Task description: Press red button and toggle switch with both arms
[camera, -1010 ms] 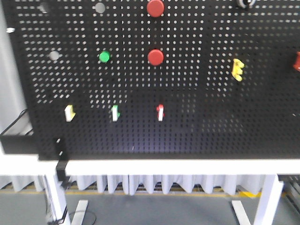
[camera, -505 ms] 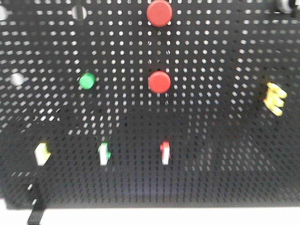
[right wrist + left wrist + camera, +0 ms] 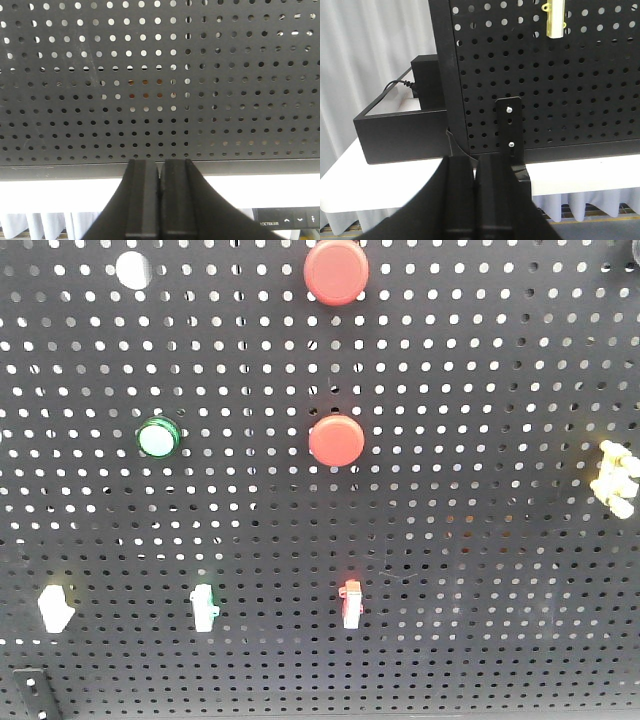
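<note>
The black pegboard (image 3: pixel 480 490) fills the front view. Two red round buttons are on it: one at the top (image 3: pixel 336 270), one in the middle (image 3: pixel 336 439). A red-tipped toggle switch (image 3: pixel 351 603) sits below them, with a green-tipped switch (image 3: pixel 204 606) and a pale one (image 3: pixel 54 608) to its left. No gripper shows in the front view. My left gripper (image 3: pixel 475 162) is shut and empty, low before the board's lower left corner. My right gripper (image 3: pixel 161 164) is shut and empty, at the board's bottom edge (image 3: pixel 160 170).
A green round button (image 3: pixel 158 437) is left of the middle red one. A yellow part (image 3: pixel 618 476) hangs at the right edge; another yellow part (image 3: pixel 555 20) shows in the left wrist view. A black box (image 3: pixel 400 130) with a cable stands left of the board on the white table (image 3: pixel 580 175).
The front view has closed in on the pegboard: the buttons and switches look larger, and the table edge and legs have left the frame.
</note>
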`<state>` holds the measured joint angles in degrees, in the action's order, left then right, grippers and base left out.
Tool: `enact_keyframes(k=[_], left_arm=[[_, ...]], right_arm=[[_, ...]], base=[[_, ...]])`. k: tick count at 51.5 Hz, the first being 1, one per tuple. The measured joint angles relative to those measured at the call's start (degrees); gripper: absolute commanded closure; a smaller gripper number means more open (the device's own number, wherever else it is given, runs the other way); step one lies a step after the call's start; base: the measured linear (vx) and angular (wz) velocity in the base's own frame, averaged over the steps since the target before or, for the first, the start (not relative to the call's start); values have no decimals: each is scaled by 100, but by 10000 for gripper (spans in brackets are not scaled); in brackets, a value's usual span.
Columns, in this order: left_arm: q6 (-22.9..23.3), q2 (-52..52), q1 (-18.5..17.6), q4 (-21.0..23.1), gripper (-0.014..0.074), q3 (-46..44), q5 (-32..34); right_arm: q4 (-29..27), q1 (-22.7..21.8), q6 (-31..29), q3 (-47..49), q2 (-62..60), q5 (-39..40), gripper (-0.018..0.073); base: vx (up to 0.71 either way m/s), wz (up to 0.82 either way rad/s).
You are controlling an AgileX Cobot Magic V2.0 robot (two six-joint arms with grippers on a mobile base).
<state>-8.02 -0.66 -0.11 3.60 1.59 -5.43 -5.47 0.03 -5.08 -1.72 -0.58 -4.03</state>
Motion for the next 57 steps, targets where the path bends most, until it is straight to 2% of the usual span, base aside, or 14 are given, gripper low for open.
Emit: enact_keyframes(k=[57], left_arm=[[0,0,0,0,595,0,0]], right_arm=[[0,0,0,0,0,0,559]], base=[[0,0]])
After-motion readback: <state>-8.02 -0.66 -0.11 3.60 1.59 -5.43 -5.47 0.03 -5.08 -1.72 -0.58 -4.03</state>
